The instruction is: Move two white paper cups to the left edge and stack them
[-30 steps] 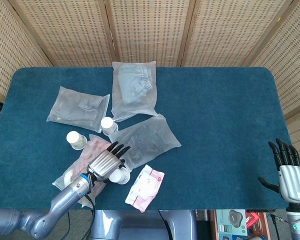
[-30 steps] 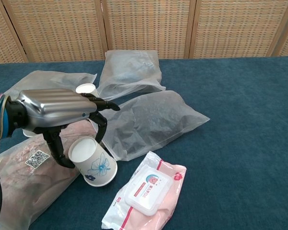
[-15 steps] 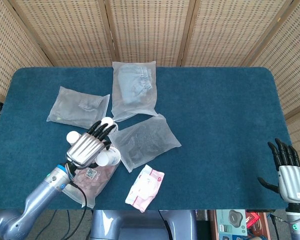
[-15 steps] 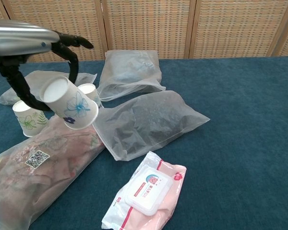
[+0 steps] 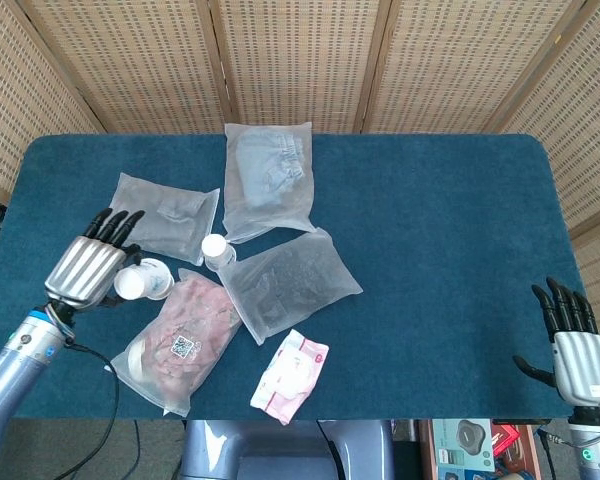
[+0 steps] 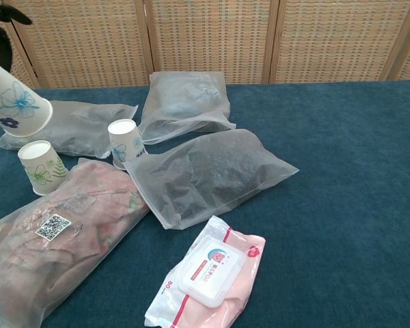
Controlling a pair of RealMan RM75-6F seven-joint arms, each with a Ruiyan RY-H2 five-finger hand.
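Here the left hand (image 5: 88, 268) hangs above the tabletop (image 5: 450, 220) toward its nine o'clock side, fingers curled around a paper cup with a blue flower (image 6: 14, 100), which is lifted and tilted with its mouth pointing to four o'clock in the chest view. Two more paper cups stand upside down on the cloth: a leaf-printed cup (image 6: 41, 167) just below the held one, and another cup (image 6: 125, 143) at its three o'clock, against the clear bags. The right hand (image 5: 572, 338) sits off the tabletop's four o'clock corner, fingers straight and apart, holding nothing.
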